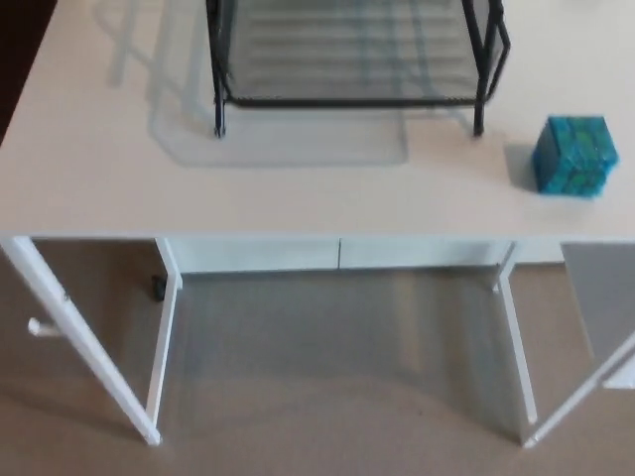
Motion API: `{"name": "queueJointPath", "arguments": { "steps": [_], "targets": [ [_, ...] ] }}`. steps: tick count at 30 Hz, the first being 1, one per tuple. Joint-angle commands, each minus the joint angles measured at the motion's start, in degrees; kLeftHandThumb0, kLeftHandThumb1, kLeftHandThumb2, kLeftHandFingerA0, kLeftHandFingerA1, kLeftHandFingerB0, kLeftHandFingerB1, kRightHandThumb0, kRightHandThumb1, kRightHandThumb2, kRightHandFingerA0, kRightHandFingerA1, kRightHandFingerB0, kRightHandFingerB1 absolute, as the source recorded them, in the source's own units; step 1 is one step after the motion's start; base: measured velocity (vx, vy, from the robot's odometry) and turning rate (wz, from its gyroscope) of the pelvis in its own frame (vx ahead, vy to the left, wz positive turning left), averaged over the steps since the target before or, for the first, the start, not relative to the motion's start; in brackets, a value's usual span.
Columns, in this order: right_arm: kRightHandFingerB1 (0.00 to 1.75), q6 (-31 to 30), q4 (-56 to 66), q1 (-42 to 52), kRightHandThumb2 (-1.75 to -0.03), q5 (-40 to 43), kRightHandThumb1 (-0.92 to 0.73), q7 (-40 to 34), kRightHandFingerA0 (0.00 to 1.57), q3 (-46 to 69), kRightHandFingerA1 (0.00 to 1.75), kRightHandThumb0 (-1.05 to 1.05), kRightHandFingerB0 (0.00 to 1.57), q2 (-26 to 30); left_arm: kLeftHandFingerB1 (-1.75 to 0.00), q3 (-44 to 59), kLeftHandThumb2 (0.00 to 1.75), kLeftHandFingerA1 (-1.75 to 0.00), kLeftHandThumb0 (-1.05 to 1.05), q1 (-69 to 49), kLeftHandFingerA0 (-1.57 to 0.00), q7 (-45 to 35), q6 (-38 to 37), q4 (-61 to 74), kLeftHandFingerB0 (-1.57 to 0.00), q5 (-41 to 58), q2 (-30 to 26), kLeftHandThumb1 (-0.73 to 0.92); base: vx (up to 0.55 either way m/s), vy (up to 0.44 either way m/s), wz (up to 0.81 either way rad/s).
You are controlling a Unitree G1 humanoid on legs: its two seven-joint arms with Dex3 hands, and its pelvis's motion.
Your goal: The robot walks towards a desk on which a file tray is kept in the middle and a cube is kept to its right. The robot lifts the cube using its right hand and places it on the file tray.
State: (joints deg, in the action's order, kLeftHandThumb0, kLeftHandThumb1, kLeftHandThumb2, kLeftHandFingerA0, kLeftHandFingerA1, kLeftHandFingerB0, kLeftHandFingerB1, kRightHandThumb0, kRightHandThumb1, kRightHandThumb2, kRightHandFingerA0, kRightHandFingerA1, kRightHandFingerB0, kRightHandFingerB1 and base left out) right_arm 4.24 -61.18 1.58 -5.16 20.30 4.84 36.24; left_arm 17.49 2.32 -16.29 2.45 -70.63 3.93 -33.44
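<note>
Here, a patterned teal cube [574, 156] sits beside a black wire-mesh file tray [352, 59].

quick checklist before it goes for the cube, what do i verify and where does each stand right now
1. Cube sits on the desk, right of the file tray and apart from it: ok.
2. Cube fully in view: ok, though near the picture's right edge.
3. Tray's mesh shelf free to take the cube: ok for the part showing; its back is cut off.
4. Desk surface between cube and tray bare: ok.
5. Right robot hand in view: not ok, no hand shows.
6. Robot near enough to reach the cube: cannot tell.
</note>
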Motion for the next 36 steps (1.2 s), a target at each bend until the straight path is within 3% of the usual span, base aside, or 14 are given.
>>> {"name": "queueJointPath", "arguments": {
  "steps": [1,2,3,5,6,7,8,9,10,11,16,20,29,36],
  "targets": [
    [0.25,-0.32,-1.50,-1.55,-0.95,-3.23,-0.54,-0.08,0.00,-3.04,0.27,-0.73,0.07,2.04,-0.97,0.62,1.16,-1.33,-1.05,0.56,-0.77,0.41,-0.64,-0.32,-0.02,0.97,-0.01,0.03,0.32,-0.282,0.19],
    [0.26,0.63,-2.65,-1.49,-0.59,-1.50,-0.65,-0.97,0.06,-1.59,0.30,-0.64,0.12,1.29,-1.46,0.40,0.98,-1.50,-1.05,0.46,-0.51,0.31,-0.85,-0.26,-0.18,0.75,-0.07,0.81,0.31,-0.251,0.32],
    [0.23,0.48,-2.81,-1.61,-0.61,1.59,-0.62,-1.30,0.06,0.95,0.30,-0.59,0.10,0.03,-1.16,0.36,1.40,-1.29,-1.05,0.50,-0.59,0.23,-0.87,-0.02,-0.29,0.77,-0.16,0.61,0.31,-0.255,-0.16],
    [0.26,-1.18,-0.84,-1.23,-0.60,2.53,-0.61,0.64,0.09,2.14,0.30,-0.57,0.13,0.61,-1.16,0.58,1.40,-1.30,-1.05,0.71,-0.59,0.30,-0.79,-0.07,-0.28,1.07,-0.13,0.61,0.30,-0.238,-0.01],
    [0.19,0.61,-0.53,-1.27,-0.95,-3.69,-0.60,-0.49,0.02,-3.10,0.28,-0.83,0.08,2.46,-1.16,0.60,1.40,-1.31,-1.05,0.70,-0.59,0.11,-0.72,0.03,-0.26,1.17,-0.18,0.60,0.29,-0.220,-0.12],
    [0.27,-0.72,-0.82,-1.41,-0.85,-1.49,-0.49,0.32,0.02,-1.21,0.30,-0.74,0.06,1.93,-1.14,1.38,1.40,-1.31,-1.05,0.69,-0.57,0.10,-0.27,-0.14,-0.21,1.99,-0.10,0.59,0.28,-0.209,-0.05],
    [0.27,-1.63,-1.04,-1.49,-0.85,0.83,-0.49,0.81,0.02,0.25,0.30,-0.74,0.06,1.45,-1.47,1.88,0.97,-1.55,-1.05,0.78,-0.40,0.57,-0.08,-0.46,-0.10,2.40,0.01,0.79,0.29,-0.205,-0.12],
    [0.27,-1.70,-1.05,-1.49,-0.85,0.72,-0.49,0.82,0.02,0.22,0.30,-0.74,0.06,1.41,-1.46,1.85,0.93,-1.54,-1.05,0.52,-0.39,0.57,-0.24,-0.43,-0.12,2.21,0.01,0.82,0.28,-0.198,-0.18],
    [0.27,-1.74,-1.03,-1.48,-0.85,0.66,-0.49,0.84,0.02,0.22,0.30,-0.74,0.06,1.39,-1.12,1.63,1.39,-1.28,-1.05,0.36,-0.56,0.99,-0.40,-0.33,-0.23,1.81,-0.01,0.60,0.28,-0.193,-0.21],
    [0.27,-1.82,-1.00,-1.49,-0.85,0.59,-0.49,0.85,0.02,0.21,0.30,-0.74,0.06,1.34,-1.44,1.86,0.96,-1.53,-1.05,0.32,-0.39,0.93,-0.27,-0.39,-0.10,1.92,-0.02,0.81,0.29,-0.179,-0.17],
    [0.27,-2.14,-0.95,-1.40,-0.85,0.26,-0.49,0.89,0.02,-0.07,0.30,-0.74,0.06,1.16,-1.22,2.35,0.98,-1.44,-1.05,-0.50,-0.38,0.61,-0.31,-0.08,-0.02,2.32,0.05,0.85,0.27,0.196,-0.17],
    [0.27,-2.40,-1.01,-1.73,-0.85,0.08,-0.49,0.87,0.02,-0.29,0.30,-0.74,0.06,1.00,-1.45,2.75,0.99,-1.47,-1.05,-0.68,-0.39,0.81,-0.05,-0.11,-0.06,2.52,-0.15,0.78,0.17,0.172,0.00],
    [0.27,-2.98,-1.27,-2.69,-0.85,-0.22,-0.49,0.88,0.02,-0.87,0.30,-0.74,0.06,0.95,-1.29,2.91,0.91,-1.38,-1.05,-1.01,-0.35,1.29,0.50,0.04,-0.10,2.52,-0.23,0.84,0.01,-0.026,0.00],
    [0.27,-3.42,-1.78,-4.04,-0.85,-0.49,-0.49,0.86,0.02,-1.55,0.30,-0.74,0.06,0.80,-1.42,4.13,0.96,-1.46,-1.05,-1.08,-0.36,1.00,0.43,-0.06,-0.04,3.20,-0.07,0.78,-0.01,-0.030,-0.01]
  ]
}}
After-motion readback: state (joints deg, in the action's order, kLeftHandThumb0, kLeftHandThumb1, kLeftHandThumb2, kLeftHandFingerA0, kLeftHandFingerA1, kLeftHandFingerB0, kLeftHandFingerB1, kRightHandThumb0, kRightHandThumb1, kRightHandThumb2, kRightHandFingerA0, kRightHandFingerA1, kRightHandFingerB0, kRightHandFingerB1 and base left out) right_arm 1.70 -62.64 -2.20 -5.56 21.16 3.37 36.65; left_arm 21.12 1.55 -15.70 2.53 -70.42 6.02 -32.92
